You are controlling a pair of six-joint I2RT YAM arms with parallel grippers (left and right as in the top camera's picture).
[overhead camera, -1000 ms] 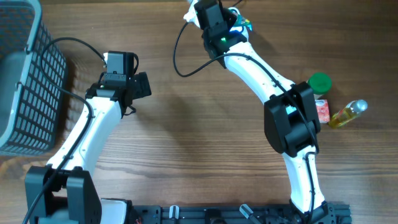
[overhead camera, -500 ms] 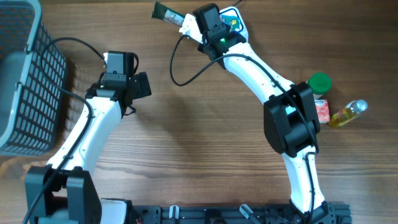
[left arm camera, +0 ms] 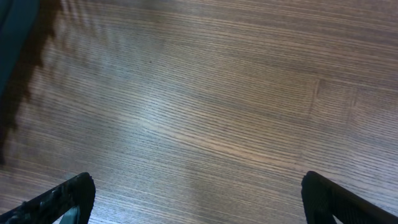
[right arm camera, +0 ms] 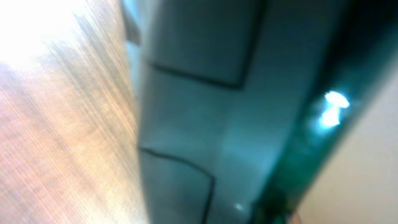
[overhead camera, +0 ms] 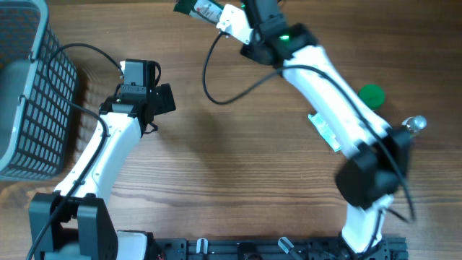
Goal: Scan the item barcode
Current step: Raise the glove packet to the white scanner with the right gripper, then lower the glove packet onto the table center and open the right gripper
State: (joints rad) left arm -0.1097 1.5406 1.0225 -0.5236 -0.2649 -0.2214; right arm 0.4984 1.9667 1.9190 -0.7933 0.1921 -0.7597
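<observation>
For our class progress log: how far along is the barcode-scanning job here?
Done: the right gripper is shut on the dark-green, white-labelled item at the far edge of the wooden table. In hand: positioning it; that arm looks motion-blurred. Left: putting the item down; no scanner is recognisable. The open left gripper hovers over the table.

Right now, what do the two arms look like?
Both have white tube links and black joint housings. Left arm trails a thin black cable. The right arm has one too, plus a green light at its wrist. Left gripper has black fingers.
</observation>
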